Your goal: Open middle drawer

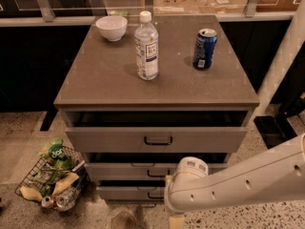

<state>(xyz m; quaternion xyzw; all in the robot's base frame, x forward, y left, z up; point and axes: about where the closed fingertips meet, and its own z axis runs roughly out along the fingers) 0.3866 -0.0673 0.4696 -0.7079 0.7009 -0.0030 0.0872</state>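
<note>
The grey cabinet has three stacked drawers. The middle drawer [124, 171] is the wide shallow one under the top drawer [114, 140], with a dark gap above its front. Its black handle [153, 174] is just left of my arm. My white arm [248, 178] reaches in from the right across the lower drawers. Its wrist [188, 187] is in front of the right half of the middle drawer. My gripper [175, 220] hangs below the wrist at the bottom edge of the view, in front of the bottom drawer [124, 193].
On the cabinet top stand a white bowl [111, 27], a clear water bottle [146, 46] and a blue can [205, 48]. A wire basket of snacks and cans [52, 178] sits on the floor to the left. A white post [281, 61] rises at right.
</note>
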